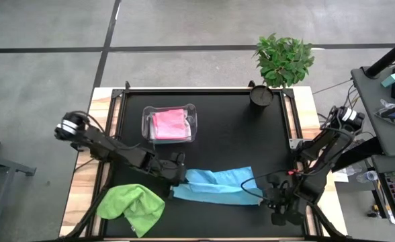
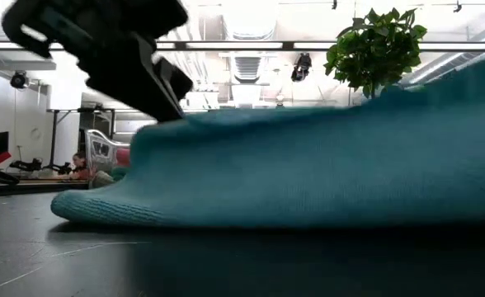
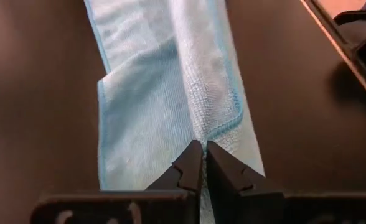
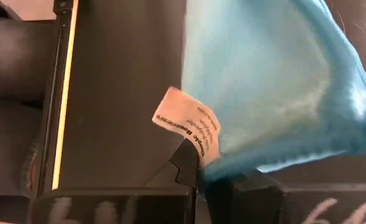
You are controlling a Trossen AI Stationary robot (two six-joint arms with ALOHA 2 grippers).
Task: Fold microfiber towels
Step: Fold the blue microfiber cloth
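Lime cloth, the green towel (image 1: 132,206), lay crumpled at the table's near-left corner. Beside it we had the left gripper (image 1: 178,172) pinched tight on the left edge of the light blue towel (image 1: 219,187), which stretched across the near middle of the black mat (image 1: 217,121). Behind sat the clear tub (image 1: 191,115) holding the pink towel (image 1: 170,124). At the right we held the right gripper (image 1: 273,195) clamped on the blue towel's tagged corner. We judged the fabric light, limp and non-slippery, best taken at hemmed corners.
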